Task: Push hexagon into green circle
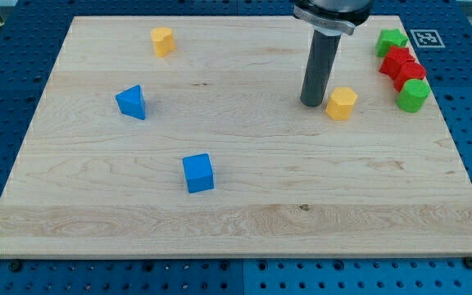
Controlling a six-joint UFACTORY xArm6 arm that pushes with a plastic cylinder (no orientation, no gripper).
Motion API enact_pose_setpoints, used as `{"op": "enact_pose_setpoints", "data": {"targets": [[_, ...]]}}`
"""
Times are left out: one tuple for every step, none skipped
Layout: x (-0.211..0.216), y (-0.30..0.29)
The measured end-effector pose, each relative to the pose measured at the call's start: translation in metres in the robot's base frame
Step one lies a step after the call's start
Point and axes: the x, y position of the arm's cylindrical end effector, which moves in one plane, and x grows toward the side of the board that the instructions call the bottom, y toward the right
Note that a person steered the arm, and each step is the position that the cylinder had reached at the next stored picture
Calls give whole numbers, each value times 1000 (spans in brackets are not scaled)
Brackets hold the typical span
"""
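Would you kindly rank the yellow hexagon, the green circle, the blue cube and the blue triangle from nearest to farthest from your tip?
From my tip:
1. Yellow hexagon, just to the view's right of it.
2. Green circle, by the board's right edge.
3. Blue cube, lower left.
4. Blue triangle, far left.

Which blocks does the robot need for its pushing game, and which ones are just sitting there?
For the job:
- yellow hexagon block
- green circle block
- my tip, just to the view's left of the hexagon

Just lying about:
- yellow block, top left
- blue triangle block
- blue cube block
- two red blocks
- green star-like block
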Motion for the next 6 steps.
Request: {"op": "enact_pose_setpoints", "data": {"targets": [[2, 0], [13, 18], [13, 20], [15, 28], [17, 41], [17, 41]]}}
